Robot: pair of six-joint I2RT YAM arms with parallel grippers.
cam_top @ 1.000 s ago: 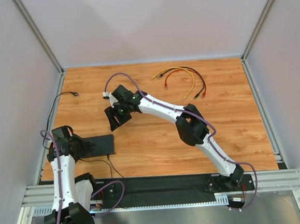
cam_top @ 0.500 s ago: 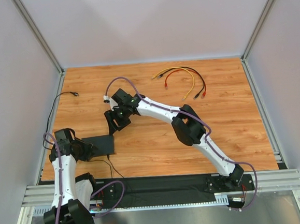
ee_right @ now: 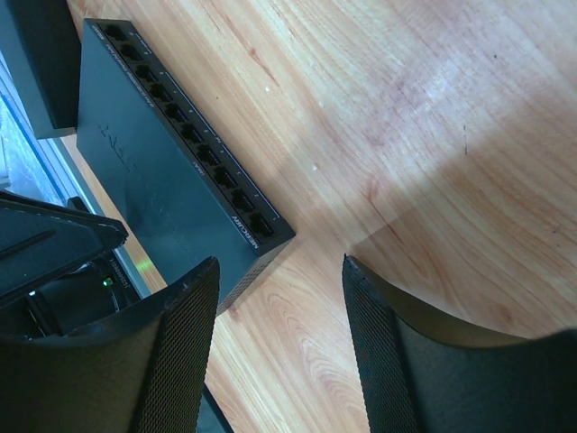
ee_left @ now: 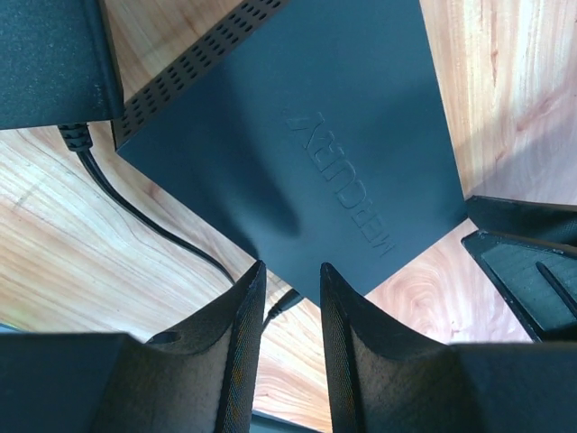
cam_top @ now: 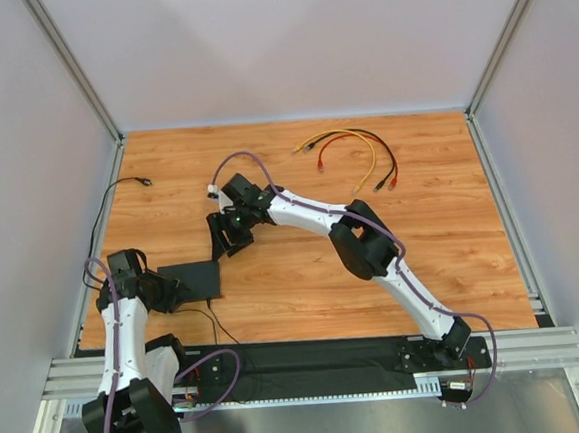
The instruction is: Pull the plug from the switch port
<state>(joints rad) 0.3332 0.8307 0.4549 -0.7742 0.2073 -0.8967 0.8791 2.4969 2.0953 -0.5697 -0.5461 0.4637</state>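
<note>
Now right gripper (ee_right: 279,262) hangs near switch (ee_right: 153,207) ports (ee_right: 180,126), jaws wide apart. Left gripper (ee_left: 290,268) sits over switch corner, jaws narrowly apart.

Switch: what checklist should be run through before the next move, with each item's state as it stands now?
1. Open, empty right hand: ok.
2. That hand at the switch: ok; one finger is at the switch's corner.
3. Occupied port located: cannot tell; the port row looks empty from the right wrist.
4. Bracing by the left hand: cannot tell; its fingers flank one corner of the switch, contact unclear.
5. Left hand clear of the black cable: not ok; the cable runs in between the fingers.
</note>
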